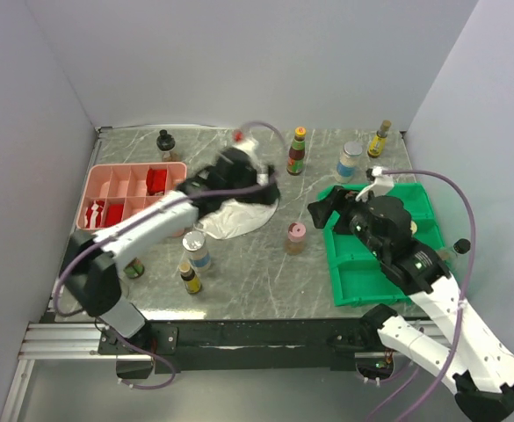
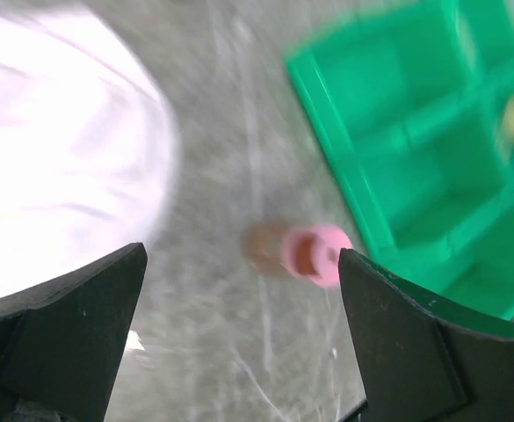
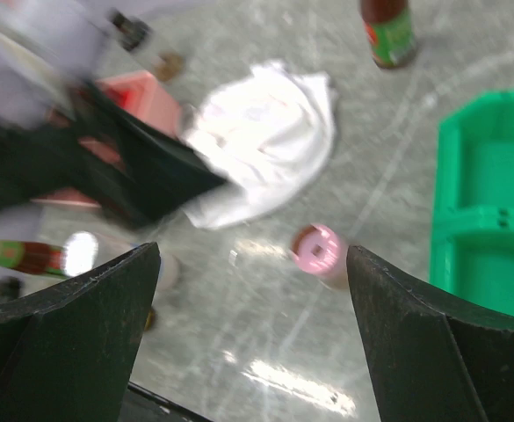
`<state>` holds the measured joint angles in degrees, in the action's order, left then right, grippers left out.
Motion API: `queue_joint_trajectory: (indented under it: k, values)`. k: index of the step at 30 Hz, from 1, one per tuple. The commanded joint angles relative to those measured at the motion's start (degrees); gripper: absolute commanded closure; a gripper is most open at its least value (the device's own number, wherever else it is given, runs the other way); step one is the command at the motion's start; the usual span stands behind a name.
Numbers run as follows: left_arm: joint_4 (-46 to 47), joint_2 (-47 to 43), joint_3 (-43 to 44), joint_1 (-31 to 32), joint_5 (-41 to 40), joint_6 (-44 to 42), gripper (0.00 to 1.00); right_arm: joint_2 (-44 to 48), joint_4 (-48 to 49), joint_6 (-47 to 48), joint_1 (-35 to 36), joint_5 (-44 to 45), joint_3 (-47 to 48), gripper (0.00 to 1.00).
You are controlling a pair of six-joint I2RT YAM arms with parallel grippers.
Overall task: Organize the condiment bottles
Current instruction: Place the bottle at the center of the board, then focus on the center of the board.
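Your left gripper (image 2: pixel 241 257) hangs with jaws spread wide and empty over the table (image 1: pixel 257 272); the pink-capped bottle (image 2: pixel 309 255) stands below on bare marble, between the white cloth (image 2: pixel 54 149) and the green tray (image 2: pixel 327 123) rim. Your right gripper (image 3: pixel 252 251) is likewise spread and empty; a red-labelled bottle (image 1: pixel 297 151) stands near the back edge.
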<state>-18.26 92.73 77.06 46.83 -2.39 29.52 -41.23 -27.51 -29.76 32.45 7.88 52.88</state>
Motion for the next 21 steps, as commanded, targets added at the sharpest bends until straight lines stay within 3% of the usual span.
queue_joint_trajectory:
  k: [1, 6, 14, 21]
  values:
    - [-0.63, -8.79, 2.92, -14.01, 7.57, -0.85, 0.03, -4.37, -2.29, 0.58, -0.45, -0.49, -0.41, 0.08]
    - [-3.01, -13.87, 4.51, -20.63, 7.06, -6.48, 0.03, -13.93, -5.36, 2.07, 0.16, 3.08, 1.78, 0.09]
    - [10.17, -24.43, -13.41, -20.55, 2.57, -7.72, 0.03, -21.51, 0.17, 5.15, 1.04, 1.00, -1.20, 0.17]
    - [10.35, -29.78, -15.27, -20.46, -7.09, -8.60, 0.03, -30.29, 0.61, 5.59, 4.02, 1.61, 1.17, 0.21]
